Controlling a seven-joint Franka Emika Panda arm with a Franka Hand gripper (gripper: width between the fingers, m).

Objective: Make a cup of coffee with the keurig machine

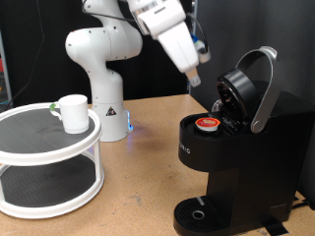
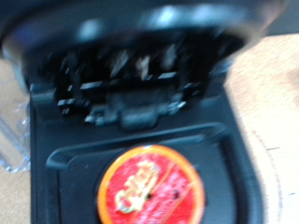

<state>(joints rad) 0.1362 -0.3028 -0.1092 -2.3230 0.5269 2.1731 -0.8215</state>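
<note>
We see the gripper (image 1: 194, 82) at 10 o'clock of the open keurig machine (image 1: 236, 147), pod (image 1: 207, 123) seated; grip unclear; cup (image 1: 72, 112) on rack (image 1: 49, 162), 9 o'clock; risk: lid closed off-centre jams

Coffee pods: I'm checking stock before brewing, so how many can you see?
1. A red-topped coffee pod sits in the open keurig machine chamber, under the raised lid; the wrist view shows it too. Others could be hidden outside the views.

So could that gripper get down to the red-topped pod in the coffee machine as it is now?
Probably yes. The keurig machine has its lid raised, the pod sits uncovered in its holder, and the gripper hangs just above it with nothing visible between them.
</note>
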